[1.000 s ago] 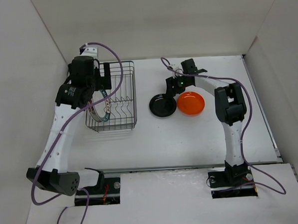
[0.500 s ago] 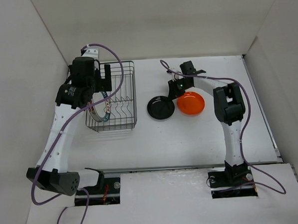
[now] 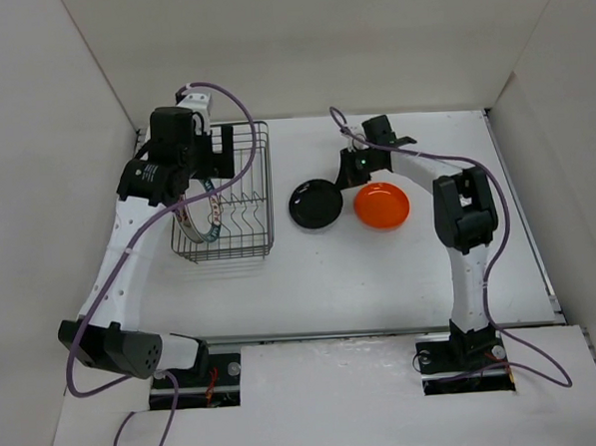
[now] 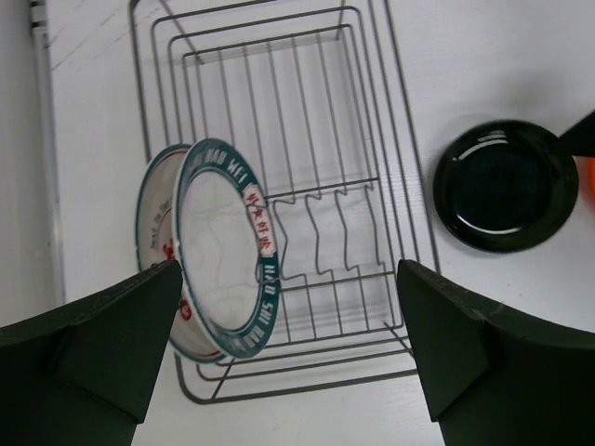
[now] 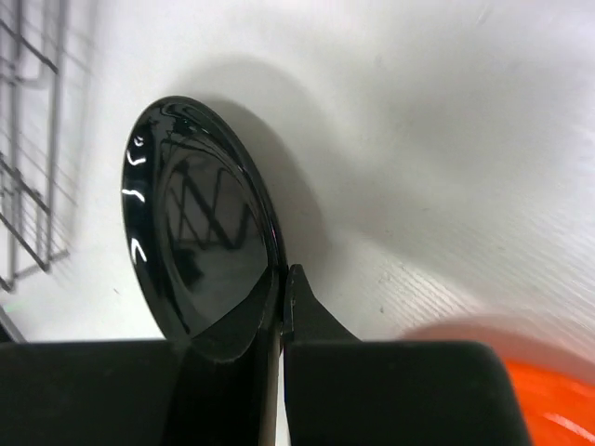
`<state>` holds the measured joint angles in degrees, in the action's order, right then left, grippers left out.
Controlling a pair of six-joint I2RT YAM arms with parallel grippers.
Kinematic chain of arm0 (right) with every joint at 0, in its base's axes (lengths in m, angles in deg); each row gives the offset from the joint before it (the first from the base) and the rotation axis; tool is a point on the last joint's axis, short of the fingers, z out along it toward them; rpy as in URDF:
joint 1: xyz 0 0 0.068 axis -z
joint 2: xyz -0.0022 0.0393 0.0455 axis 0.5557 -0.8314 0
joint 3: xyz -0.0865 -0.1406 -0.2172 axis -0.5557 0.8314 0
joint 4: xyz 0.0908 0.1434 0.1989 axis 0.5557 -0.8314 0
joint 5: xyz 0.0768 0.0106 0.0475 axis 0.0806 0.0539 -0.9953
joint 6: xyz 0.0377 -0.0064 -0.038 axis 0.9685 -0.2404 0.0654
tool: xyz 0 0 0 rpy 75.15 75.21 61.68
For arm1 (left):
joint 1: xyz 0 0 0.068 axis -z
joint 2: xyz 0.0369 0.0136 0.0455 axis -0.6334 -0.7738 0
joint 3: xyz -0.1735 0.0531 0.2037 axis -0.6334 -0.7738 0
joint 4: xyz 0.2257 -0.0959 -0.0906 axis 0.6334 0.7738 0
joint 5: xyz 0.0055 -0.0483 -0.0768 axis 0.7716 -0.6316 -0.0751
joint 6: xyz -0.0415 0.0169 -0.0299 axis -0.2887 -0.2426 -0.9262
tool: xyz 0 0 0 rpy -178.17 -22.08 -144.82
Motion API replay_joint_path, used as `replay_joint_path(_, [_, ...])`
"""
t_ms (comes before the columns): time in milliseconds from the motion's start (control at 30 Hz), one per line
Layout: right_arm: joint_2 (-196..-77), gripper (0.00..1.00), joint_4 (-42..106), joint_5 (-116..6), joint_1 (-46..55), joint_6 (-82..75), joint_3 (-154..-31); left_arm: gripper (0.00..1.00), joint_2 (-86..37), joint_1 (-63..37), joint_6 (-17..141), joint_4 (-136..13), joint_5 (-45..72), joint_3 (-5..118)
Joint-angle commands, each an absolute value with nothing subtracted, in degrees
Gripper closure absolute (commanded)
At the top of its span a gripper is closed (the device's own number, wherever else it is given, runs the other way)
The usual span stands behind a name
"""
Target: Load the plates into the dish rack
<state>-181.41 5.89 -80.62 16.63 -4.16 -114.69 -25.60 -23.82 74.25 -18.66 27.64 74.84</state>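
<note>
Top view: the wire dish rack [image 3: 245, 201], upper left, holds two plates on edge at its left end, with the left gripper [image 3: 207, 158] above it. At centre, the right gripper [image 3: 347, 170] meets the black plate [image 3: 313, 204], beside the orange plate [image 3: 382, 206].

Left wrist view: the teal-rimmed plate [image 4: 228, 251] leans against the red-marked white plate [image 4: 156, 243]. The left gripper's jaws are spread wide and empty.

Right wrist view: the right gripper pinches the tilted black plate's rim. The orange plate is cut off at lower right.
</note>
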Motion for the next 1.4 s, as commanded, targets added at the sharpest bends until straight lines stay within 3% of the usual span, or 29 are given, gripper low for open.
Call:
replay_joint_path(0, [-171.0,1.00,13.5,-76.2,16.0,2.6,-115.2,0.00,-26.7,-24.1,75.4,-22.8,20.3,78.4])
replay_joint_path(200, [-156.1,1.00,18.4,-70.7,15.4,4.7,-108.3,0.00,-29.1,-24.1,77.9,-30.3,7.3,77.6])
replay_joint_path(367, [-144.3,1.00,33.9,-79.7,15.4,5.3,-95.7,0.00,-31.5,-24.1,78.4,-36.7,-2.2,75.6])
replay_joint_path(633, [-142.6,1.00,37.0,-83.5,13.5,5.8,-94.6,0.00,-39.2,-24.1,76.6,-36.0,-22.9,79.5])
replay_joint_path(867, [-142.6,1.00,40.1,-83.5,12.9,6.9,-93.8,0.03,-39.9,-24.1,76.0,-35.5,-25.3,80.0])
replay_joint_path(1000, [-142.0,1.00,45.5,-85.1,12.9,9.8,-91.4,0.37,-39.9,-24.1,76.7,-35.5,-26.8,78.7])
replay_joint_path(1033, [-142.0,1.00,46.9,-85.9,12.9,10.4,-90.8,0.55,-39.9,-24.1,76.7,-35.5,-26.8,78.1])
replay_joint_path(1167, [-143.3,1.00,48.3,-85.9,12.4,11.8,-90.8,1.00,-39.9,-24.1,76.6,-35.5,-28.7,78.1])
replay_joint_path(1200, [-143.9,0.98,49.0,-85.9,12.4,12.4,-90.8,1.00,-39.9,-24.1,76.6,-35.5,-28.7,78.1])
replay_joint_path(1233, [-143.9,0.80,49.0,-86.5,11.8,12.4,-90.8,1.00,-39.0,-24.1,76.6,-35.5,-27.6,77.6])
replay_joint_path(1300, [-143.9,0.01,49.0,-84.7,11.8,13.1,-90.8,1.00,-37.3,-24.1,74.4,-36.1,-24.0,76.5])
replay_joint_path(1367, [-143.9,0.01,47.6,-79.2,11.3,13.1,-90.8,1.00,-33.4,-24.1,73.0,-36.7,-12.8,74.5])
